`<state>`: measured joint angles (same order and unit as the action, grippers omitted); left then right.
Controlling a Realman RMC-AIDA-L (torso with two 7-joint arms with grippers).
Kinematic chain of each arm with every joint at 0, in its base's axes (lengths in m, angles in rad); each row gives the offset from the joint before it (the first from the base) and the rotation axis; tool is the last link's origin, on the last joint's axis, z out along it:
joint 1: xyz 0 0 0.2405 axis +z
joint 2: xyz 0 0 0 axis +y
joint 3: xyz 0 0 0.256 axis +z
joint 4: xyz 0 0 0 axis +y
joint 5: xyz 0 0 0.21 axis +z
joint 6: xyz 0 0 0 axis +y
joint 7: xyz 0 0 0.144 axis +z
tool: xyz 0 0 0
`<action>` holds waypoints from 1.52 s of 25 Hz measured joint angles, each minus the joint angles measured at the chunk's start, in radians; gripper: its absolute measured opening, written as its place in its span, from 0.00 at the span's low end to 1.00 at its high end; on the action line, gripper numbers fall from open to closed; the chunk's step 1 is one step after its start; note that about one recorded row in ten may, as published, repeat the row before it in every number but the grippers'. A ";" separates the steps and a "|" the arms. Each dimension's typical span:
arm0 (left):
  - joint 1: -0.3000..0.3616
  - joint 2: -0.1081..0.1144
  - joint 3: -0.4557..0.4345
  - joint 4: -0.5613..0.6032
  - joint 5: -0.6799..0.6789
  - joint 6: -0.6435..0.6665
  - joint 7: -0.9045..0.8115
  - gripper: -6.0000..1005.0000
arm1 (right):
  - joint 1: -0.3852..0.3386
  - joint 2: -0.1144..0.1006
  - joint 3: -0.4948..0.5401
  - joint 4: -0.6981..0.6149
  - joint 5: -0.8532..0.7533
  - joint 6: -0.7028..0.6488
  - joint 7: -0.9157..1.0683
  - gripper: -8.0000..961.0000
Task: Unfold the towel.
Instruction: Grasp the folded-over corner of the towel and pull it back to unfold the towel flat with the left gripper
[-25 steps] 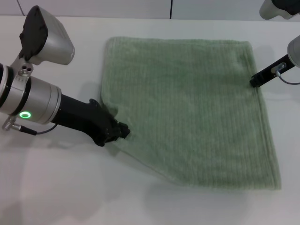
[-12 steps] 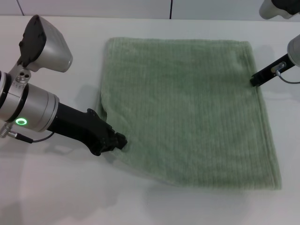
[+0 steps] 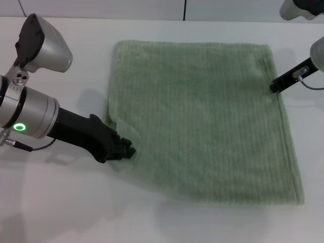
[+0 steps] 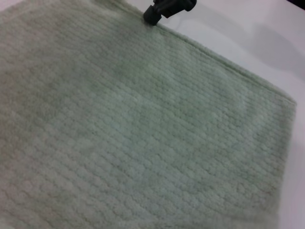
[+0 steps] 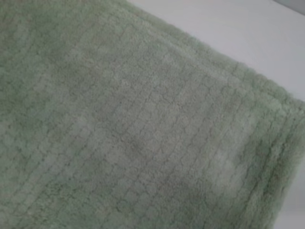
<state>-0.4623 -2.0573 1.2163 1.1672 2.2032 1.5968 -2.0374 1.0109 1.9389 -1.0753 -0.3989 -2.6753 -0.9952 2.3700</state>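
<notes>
The pale sage-green towel (image 3: 202,116) lies nearly flat on the white table, with its near left corner still drawn in. My left gripper (image 3: 125,150) is low at that near left corner and shut on the towel's edge. My right gripper (image 3: 276,87) is at the far part of the towel's right edge, shut on the hem. The left wrist view shows the ribbed cloth (image 4: 133,133) and the right gripper (image 4: 167,6) at the towel's far edge. The right wrist view is filled by the cloth (image 5: 133,133) and its hemmed corner.
The white table (image 3: 76,212) runs bare around the towel on the left, the front and the right. A pale wall stands behind the table's far edge (image 3: 152,17).
My left gripper has moved only slightly toward the front left, dragging the towel's near left corner a little outward with it. The right gripper has stayed in place.
</notes>
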 joint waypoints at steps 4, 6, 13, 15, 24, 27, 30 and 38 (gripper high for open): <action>-0.010 0.001 -0.017 -0.019 0.004 0.025 0.006 0.16 | 0.000 0.000 0.000 0.000 0.000 0.002 0.000 0.03; -0.010 0.002 -0.022 -0.019 0.004 0.033 0.011 0.21 | 0.000 0.000 0.000 0.002 0.000 0.003 0.000 0.03; -0.010 0.000 -0.074 -0.012 -0.001 0.039 0.039 0.40 | 0.000 0.000 0.000 0.004 0.000 0.004 0.000 0.03; -0.012 -0.001 -0.082 -0.015 -0.002 0.028 0.048 0.40 | 0.001 0.000 0.000 0.004 0.000 0.004 0.000 0.03; -0.057 -0.005 -0.084 -0.156 -0.049 -0.089 0.120 0.40 | 0.005 0.000 0.000 0.005 0.000 0.004 0.000 0.03; -0.090 -0.006 -0.079 -0.227 -0.056 -0.099 0.144 0.40 | 0.005 0.001 0.000 0.005 0.000 0.004 0.000 0.03; -0.136 -0.006 -0.077 -0.317 -0.057 -0.124 0.169 0.40 | 0.006 0.001 0.000 0.005 0.000 0.004 0.000 0.03; -0.155 -0.007 -0.015 -0.382 -0.050 -0.194 0.173 0.40 | 0.008 0.002 0.000 0.005 0.000 0.004 -0.005 0.03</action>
<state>-0.6170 -2.0645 1.2010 0.7853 2.1536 1.4023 -1.8644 1.0185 1.9405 -1.0753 -0.3941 -2.6753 -0.9910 2.3648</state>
